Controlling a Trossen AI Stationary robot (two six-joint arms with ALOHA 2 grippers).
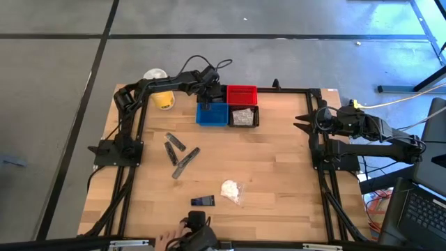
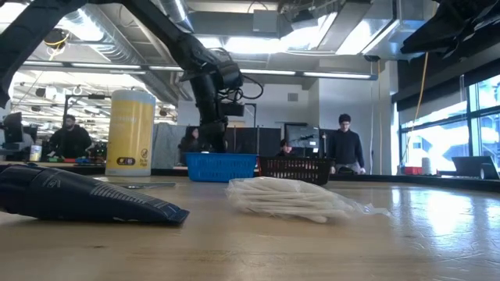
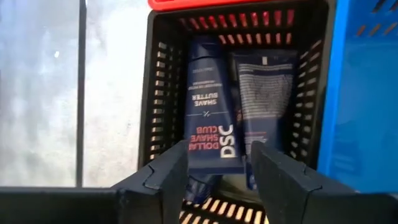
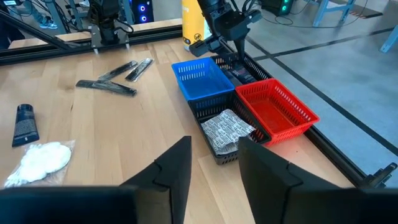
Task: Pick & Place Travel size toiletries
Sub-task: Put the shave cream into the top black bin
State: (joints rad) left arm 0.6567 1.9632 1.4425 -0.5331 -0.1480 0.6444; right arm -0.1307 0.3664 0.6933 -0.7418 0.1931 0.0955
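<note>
My left gripper (image 3: 214,171) hangs open over a black bin (image 3: 158,93) at the table's far edge, fingers pointing steeply down. Two navy tubes (image 3: 208,106) lie flat side by side in that bin; the fingers stand on either side of the left tube's near end. On the table lie several dark flat combs (image 1: 178,153), one navy tube (image 1: 202,201) and a white wad in clear wrap (image 1: 231,189). White printed packets (image 4: 225,129) fill another black bin (image 1: 244,117). My right gripper (image 4: 214,168) waits open at the table's right side.
A blue bin (image 1: 211,113) and a red bin (image 1: 242,93) stand beside the black ones. A yellow cylindrical container (image 1: 162,99) stands left of them. A person's hand (image 1: 166,241) shows at the near edge. People stand in the room beyond the table.
</note>
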